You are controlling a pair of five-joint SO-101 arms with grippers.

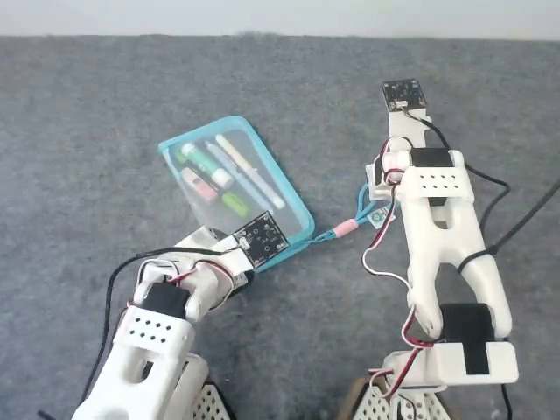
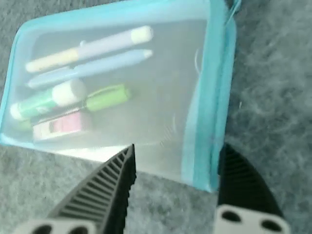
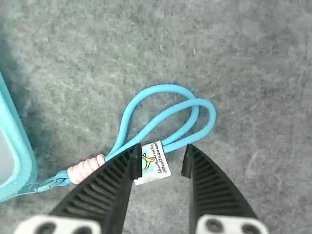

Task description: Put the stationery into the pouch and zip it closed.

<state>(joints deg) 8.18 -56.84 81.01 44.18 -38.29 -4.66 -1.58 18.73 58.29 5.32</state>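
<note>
Right claw (image 3: 162, 151) spread, straddling zip strap (image 3: 161, 87), likely for pulling. Left claw (image 2: 177, 148) spread over near corner of pouch (image 2: 146, 112), bracing. Stationery (image 2: 92, 46) inside.

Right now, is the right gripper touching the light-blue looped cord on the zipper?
Cannot tell: right wrist view shows right gripper straddling the cord, contact hidden.

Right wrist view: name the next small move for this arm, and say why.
Probably shut the right end effector on the light blue cord loop of the zip pull. It stands open astride the cord's two strands and the small white tag, and the coloured stationery already lies inside the translucent, blue-edged pouch. Whether the zip is already fully shut, I cannot tell.
</note>
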